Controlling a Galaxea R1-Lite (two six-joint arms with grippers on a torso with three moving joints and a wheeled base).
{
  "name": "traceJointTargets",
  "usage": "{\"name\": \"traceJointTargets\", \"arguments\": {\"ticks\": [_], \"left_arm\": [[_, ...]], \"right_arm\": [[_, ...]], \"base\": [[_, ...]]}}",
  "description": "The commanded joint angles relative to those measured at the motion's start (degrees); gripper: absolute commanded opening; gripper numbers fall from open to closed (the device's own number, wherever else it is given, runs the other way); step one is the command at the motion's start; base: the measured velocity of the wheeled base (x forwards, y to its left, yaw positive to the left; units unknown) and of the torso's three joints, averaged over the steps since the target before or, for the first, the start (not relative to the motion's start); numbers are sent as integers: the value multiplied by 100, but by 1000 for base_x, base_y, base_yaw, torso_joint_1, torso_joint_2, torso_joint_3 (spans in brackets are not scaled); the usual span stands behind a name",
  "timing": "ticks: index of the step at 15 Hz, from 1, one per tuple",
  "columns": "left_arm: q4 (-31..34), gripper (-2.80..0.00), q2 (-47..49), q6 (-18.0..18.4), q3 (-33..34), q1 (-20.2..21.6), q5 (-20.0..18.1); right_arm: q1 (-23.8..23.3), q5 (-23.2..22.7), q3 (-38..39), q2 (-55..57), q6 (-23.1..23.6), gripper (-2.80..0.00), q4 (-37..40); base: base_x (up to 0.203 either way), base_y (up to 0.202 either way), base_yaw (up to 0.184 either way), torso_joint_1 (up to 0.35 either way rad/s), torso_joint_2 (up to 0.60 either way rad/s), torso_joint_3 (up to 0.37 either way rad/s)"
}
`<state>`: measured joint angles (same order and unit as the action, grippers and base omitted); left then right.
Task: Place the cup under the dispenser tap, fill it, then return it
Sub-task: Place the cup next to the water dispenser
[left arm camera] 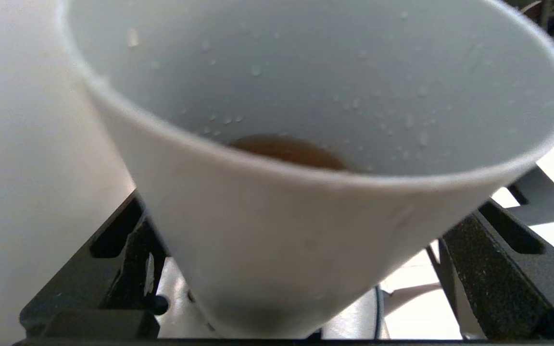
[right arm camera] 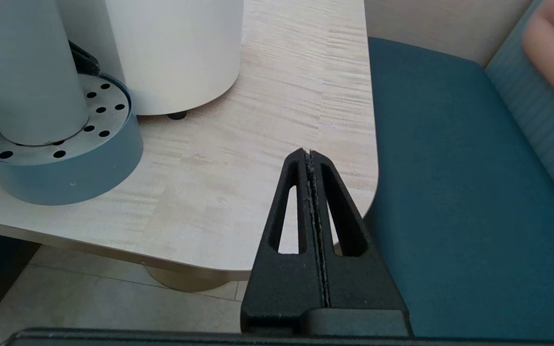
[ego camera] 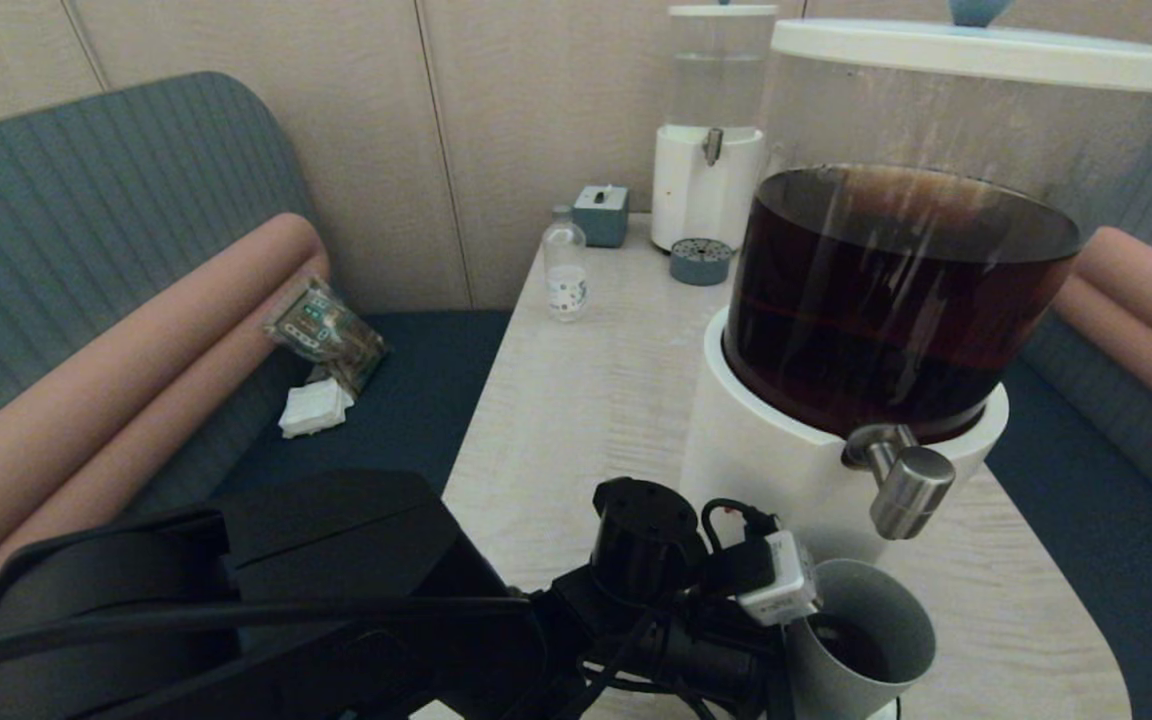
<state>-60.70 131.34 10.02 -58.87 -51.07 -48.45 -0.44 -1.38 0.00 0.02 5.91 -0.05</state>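
Note:
The grey cup (ego camera: 871, 620) stands on a blue-grey perforated drip tray (right arm camera: 65, 163), just below the brushed-steel dispenser tap (ego camera: 901, 480). That tap juts from the large white-based dispenser (ego camera: 786, 450) holding dark brown liquid. My left gripper (ego camera: 806, 650) is shut on the cup (left arm camera: 306, 216), with black fingers (left arm camera: 128, 250) on both sides of its wall. A little brown liquid (left arm camera: 286, 149) lies at the cup's bottom, and droplets cling to the inside. No stream shows at the tap. My right gripper (right arm camera: 309, 156) is shut and empty over the table's near right corner.
At the table's far end are a smaller clear-liquid dispenser (ego camera: 711, 130) with its own drip tray (ego camera: 701, 262), a small clear bottle (ego camera: 565, 265) and a grey box (ego camera: 601, 215). A packet (ego camera: 326, 335) and a napkin lie on the left bench. A blue bench seat (right arm camera: 450, 192) borders the table's right edge.

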Motion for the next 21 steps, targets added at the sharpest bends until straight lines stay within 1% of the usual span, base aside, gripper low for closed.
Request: {"name": "traceJointTargets", "arguments": {"ticks": [1, 7, 12, 13, 14, 17, 21], "left_arm": [[-39, 0, 4, 7, -2, -7, 2], [-39, 0, -3, 0, 7, -26, 107], [-52, 0, -17, -9, 47, -26, 125], [-74, -236, -21, -9, 60, -35, 142], [-109, -280, -12, -17, 60, -35, 154], [-109, -280, -21, -109, 42, -48, 160], [-109, -280, -30, -132, 60, -70, 160]], "right_arm": [[0, -3, 53, -20, 7, -280, 5], [0, -3, 53, -20, 7, -280, 5], [0, -3, 53, -18, 7, -280, 3], [0, -3, 53, -20, 7, -280, -4], [0, -3, 53, -20, 7, -280, -4], [0, -3, 53, -20, 7, -280, 2], [0, -3, 53, -20, 7, -280, 5]], "base": [[0, 0, 0, 0, 0, 0], [0, 0, 0, 0, 0, 0], [0, 0, 0, 0, 0, 0], [0, 0, 0, 0, 0, 0], [0, 0, 0, 0, 0, 0], [0, 0, 0, 0, 0, 0], [0, 0, 0, 0, 0, 0]]}}
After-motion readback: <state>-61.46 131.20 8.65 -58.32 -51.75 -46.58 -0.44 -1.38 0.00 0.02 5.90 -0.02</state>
